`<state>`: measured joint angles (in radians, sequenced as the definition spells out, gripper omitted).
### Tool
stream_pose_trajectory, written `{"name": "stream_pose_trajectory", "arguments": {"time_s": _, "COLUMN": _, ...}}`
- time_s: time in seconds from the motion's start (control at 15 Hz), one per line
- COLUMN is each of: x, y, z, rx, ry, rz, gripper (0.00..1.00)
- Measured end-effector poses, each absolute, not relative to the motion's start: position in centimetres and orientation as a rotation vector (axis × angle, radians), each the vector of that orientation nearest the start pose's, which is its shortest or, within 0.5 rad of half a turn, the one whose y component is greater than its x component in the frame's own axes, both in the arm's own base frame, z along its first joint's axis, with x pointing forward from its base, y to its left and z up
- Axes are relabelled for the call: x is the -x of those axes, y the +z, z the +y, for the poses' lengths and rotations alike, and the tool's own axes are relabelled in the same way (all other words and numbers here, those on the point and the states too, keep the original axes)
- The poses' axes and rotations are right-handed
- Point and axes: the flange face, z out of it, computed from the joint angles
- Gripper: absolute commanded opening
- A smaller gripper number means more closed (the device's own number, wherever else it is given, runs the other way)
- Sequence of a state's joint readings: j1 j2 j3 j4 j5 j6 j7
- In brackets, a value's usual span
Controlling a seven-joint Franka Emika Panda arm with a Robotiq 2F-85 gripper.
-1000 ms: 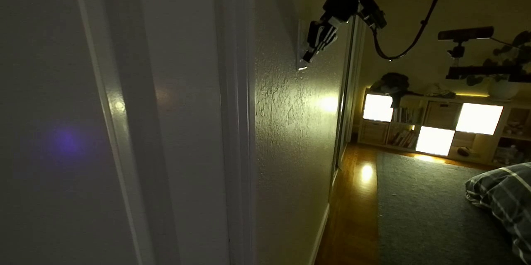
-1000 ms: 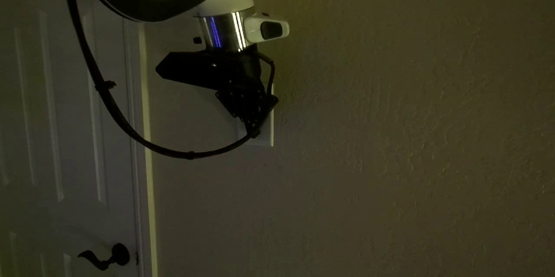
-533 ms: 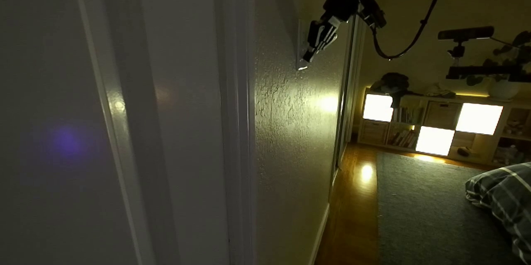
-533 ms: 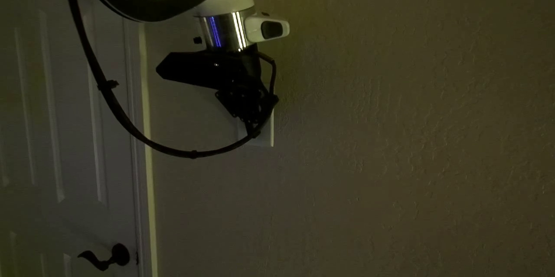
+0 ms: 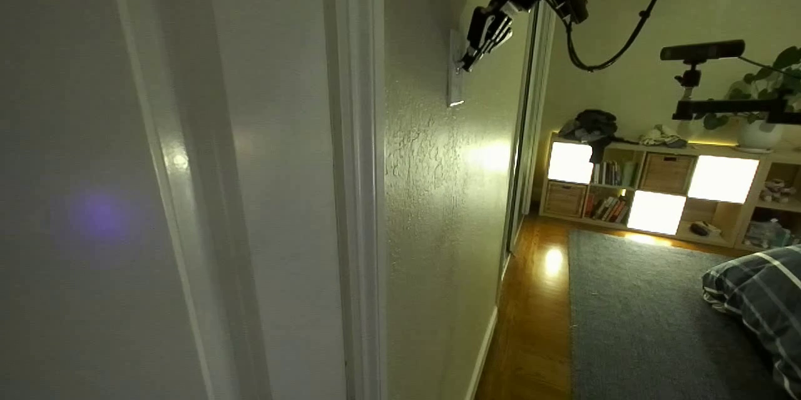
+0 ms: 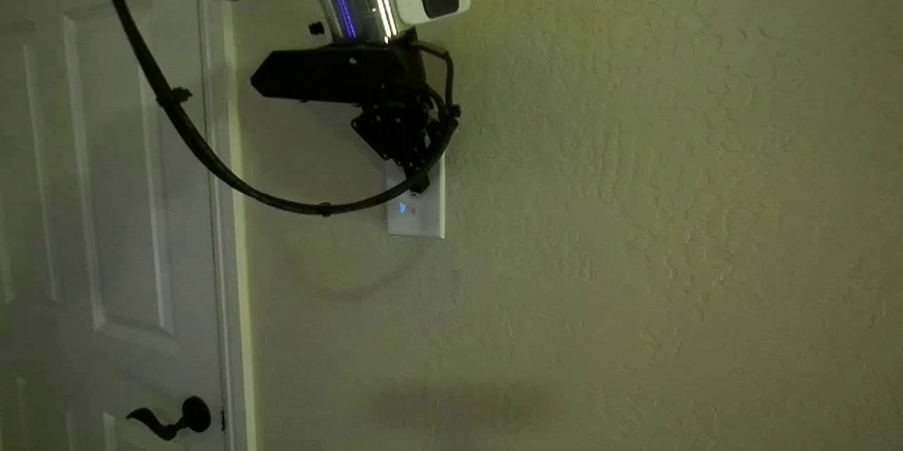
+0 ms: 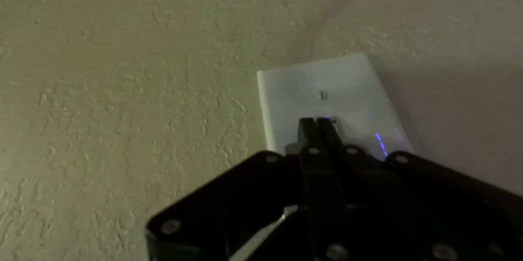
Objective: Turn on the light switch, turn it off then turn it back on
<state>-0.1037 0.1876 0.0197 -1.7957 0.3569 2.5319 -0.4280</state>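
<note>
In both exterior views the light is plainly brighter than half a second ago; the wall [image 6: 670, 225] has gone from dark olive-brown to paler green-grey, and the wicker basket [image 5: 666, 174] and books [image 5: 608, 207] in the cube shelf [image 5: 726, 217] stand out more clearly. The Robotiq gripper [image 7: 315, 120] has shifted toward twelve o'clock along the light switch [image 6: 425, 220], a white wall plate whose lower part, with a blue glint [image 6: 403, 207], now shows at six o'clock of the fingertips [image 6: 421, 186]. The black cable [image 6: 310, 209] has risen with it.

The fingers [image 7: 307, 134] lie pressed side by side, gripping nothing that can be seen. They cover part of a small slot [image 7: 336, 125] in the plate, so whether the tips touch the switch, and which way it is set, cannot be told. In the wrist view the gripper hides the plate's six-o'clock end. The Panda arm [image 6: 356, 6] is cut off by the edge at twelve o'clock, the plaid bedding [image 5: 760, 287] by the one at three. Three lit compartments [image 5: 655, 211] are washed out to blank white. A dark lever handle [image 6: 196, 414] sits between seven and eight o'clock of the switch, on the panelled door [image 6: 123, 169]. The book spines are too small to read.
</note>
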Motion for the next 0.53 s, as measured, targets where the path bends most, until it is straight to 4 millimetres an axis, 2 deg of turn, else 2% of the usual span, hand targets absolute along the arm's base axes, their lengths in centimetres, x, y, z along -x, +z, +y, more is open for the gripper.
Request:
{"name": "stream_pose_trajectory", "arguments": {"time_s": 0.13, "x": -65.0, "y": 51.5, "z": -5.9, "rx": 2.865, "ry": -0.91, "rz": -0.155, "gripper": 0.06}}
{"name": "stream_pose_trajectory", "arguments": {"time_s": 0.27, "x": -64.7, "y": 51.7, "z": -5.6, "rx": 2.862, "ry": -0.907, "rz": -0.16, "gripper": 0.06}}
{"name": "stream_pose_trajectory", "arguments": {"time_s": 0.53, "x": -63.7, "y": 48.2, "z": -5.0, "rx": 2.876, "ry": -0.722, "rz": -0.174, "gripper": 0.06}}
